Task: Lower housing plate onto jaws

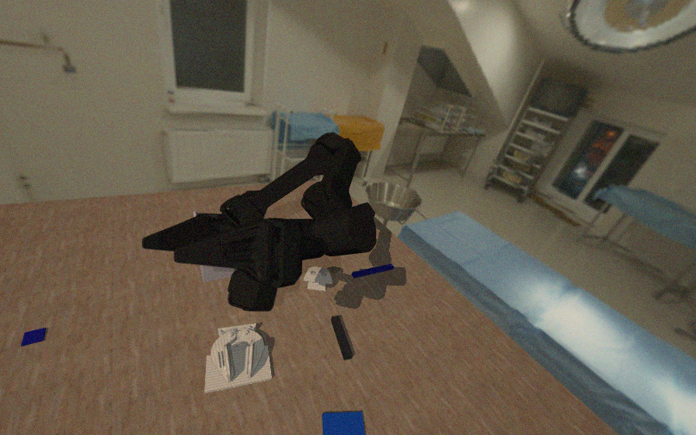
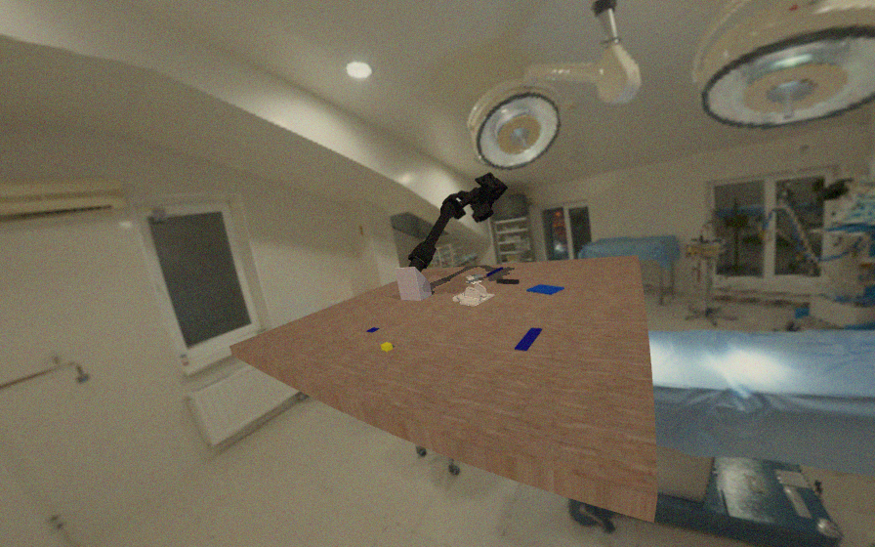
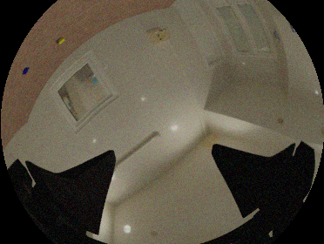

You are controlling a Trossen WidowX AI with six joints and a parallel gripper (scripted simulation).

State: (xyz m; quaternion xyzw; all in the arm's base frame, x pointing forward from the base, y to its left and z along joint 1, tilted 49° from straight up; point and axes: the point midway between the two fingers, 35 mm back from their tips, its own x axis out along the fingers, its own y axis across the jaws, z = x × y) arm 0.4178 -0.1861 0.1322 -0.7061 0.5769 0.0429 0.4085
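Note:
A whitish base stands on the table with a rounded body and upright ridges on it. The jaws and stubs cannot be told apart clearly. A small white piece with two holes lies beyond the base, partly in the arm's shadow. It may be the housing plate; it is apart from the base. My gripper is open and empty, high above the table and away from both pieces. In the wrist view only room and a strip of table show between and beyond the fingers.
A pale lilac block stands by the arm's foot. A black bar, a blue strip, a blue plate, a dark blue tile and a yellow block lie around.

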